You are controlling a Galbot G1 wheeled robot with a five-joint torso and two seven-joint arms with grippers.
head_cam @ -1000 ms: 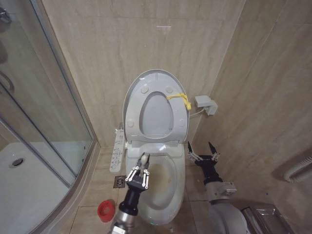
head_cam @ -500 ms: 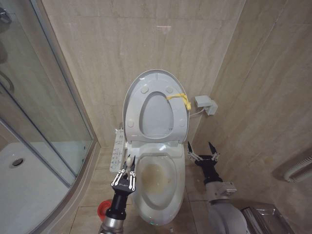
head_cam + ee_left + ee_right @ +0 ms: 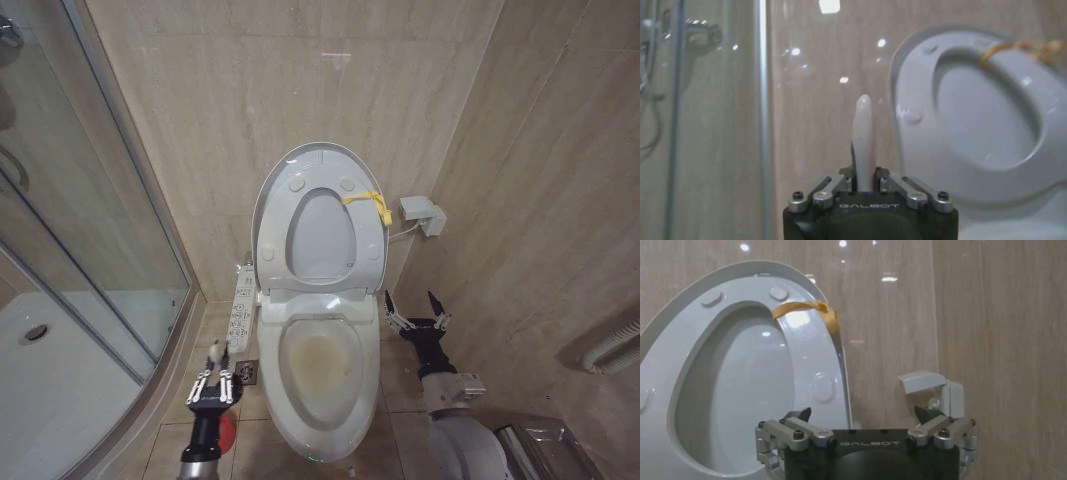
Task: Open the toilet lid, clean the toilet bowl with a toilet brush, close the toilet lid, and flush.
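Withdrawing from the toilet bowl (image 3: 320, 365), the left gripper (image 3: 213, 375) is clamping the toilet brush (image 3: 862, 140); right gripper (image 3: 417, 306) is waiting, fingers apart. Holstering likely follows.

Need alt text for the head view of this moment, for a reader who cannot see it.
The left gripper, shut on the thin white toilet brush handle, hovers over the floor left of the stained white ceramic toilet bowl. The glossy white toilet lid stands raised against the wall; the open right gripper waits right of the bowl.
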